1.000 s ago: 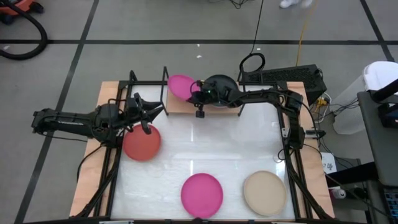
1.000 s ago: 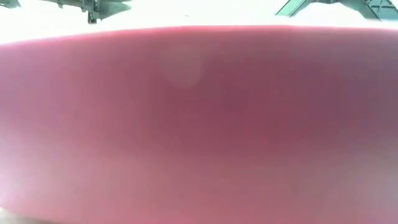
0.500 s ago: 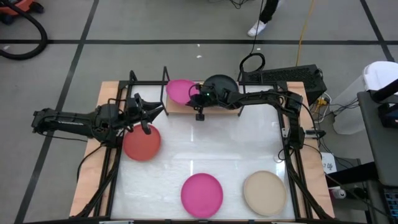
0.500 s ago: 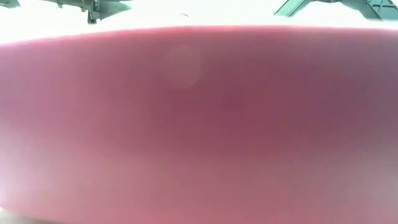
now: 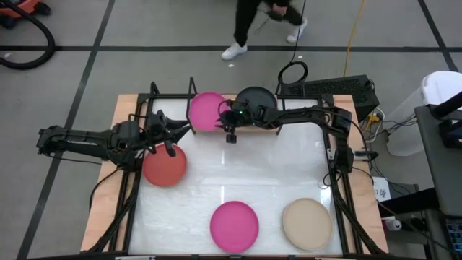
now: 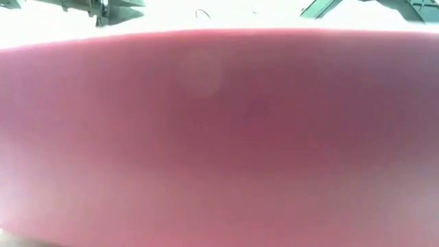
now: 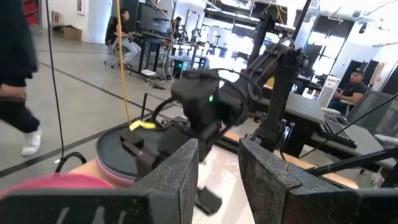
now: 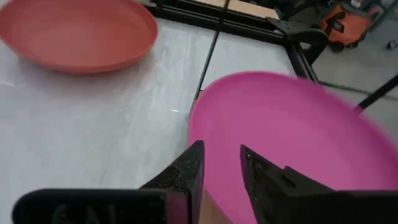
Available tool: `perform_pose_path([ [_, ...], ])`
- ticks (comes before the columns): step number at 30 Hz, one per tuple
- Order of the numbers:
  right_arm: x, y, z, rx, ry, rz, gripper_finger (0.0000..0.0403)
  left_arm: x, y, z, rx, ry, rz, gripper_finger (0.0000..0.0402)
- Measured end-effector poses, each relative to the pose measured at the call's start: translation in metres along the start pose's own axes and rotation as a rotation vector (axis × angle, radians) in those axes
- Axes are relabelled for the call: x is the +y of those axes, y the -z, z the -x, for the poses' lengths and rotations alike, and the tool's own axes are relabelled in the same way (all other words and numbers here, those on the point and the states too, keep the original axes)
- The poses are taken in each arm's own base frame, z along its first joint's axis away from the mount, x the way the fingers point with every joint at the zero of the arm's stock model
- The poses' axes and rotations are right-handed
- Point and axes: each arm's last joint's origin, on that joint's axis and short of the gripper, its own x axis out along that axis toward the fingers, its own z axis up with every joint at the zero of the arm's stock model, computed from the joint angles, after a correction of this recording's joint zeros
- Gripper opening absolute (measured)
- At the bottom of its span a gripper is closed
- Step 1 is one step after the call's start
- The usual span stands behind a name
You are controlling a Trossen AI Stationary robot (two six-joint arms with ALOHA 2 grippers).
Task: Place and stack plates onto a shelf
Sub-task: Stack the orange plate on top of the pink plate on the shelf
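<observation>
over the last second my right gripper (image 5: 229,124) has slid the magenta plate (image 5: 207,110) further left along the shelf (image 5: 268,127), and it now looks flatter instead of tipped up. a person (image 5: 263,18) has also wandered into the top of the overhead shot.

in the right wrist view the fingers (image 8: 186,171) sit at the plate's near rim with a narrow gap between them. i think they have already let go.

the black plate (image 5: 254,97) sits on the shelf's other half, on top of a stack i think. left gripper (image 5: 167,135) hovers over the red plate (image 5: 164,165), fingers spread, holding nothing.

a second magenta plate (image 5: 234,225) and the beige plate (image 5: 307,224) wait on the table (image 5: 245,173). i reckon backing away comes next.
</observation>
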Motion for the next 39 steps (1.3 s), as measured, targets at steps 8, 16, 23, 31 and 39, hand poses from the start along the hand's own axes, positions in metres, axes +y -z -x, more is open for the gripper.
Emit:
perform_pose_path([
  [8,0.015,-0.058,0.06,-0.087,-0.023,0.022,0.009,0.001,0.005,0.0,0.044,-0.012,0.033,0.012],
  [16,0.06,-0.071,0.153,-0.229,-0.071,0.123,0.0087,0.007,0.021,0.002,0.203,-0.073,0.065,0.012],
  [23,0.094,-0.03,0.212,-0.513,-0.064,0.105,0.0087,0.015,0.039,0.007,0.383,-0.212,0.084,0.012],
  [31,0.108,-0.004,0.243,-0.619,-0.013,0.054,0.0086,0.003,0.021,-0.004,0.826,-0.405,0.031,0.012],
  [39,0.118,0.004,0.242,-0.512,-0.083,-0.008,0.0086,-0.013,0.063,-0.038,1.275,-0.459,-0.013,0.012],
])
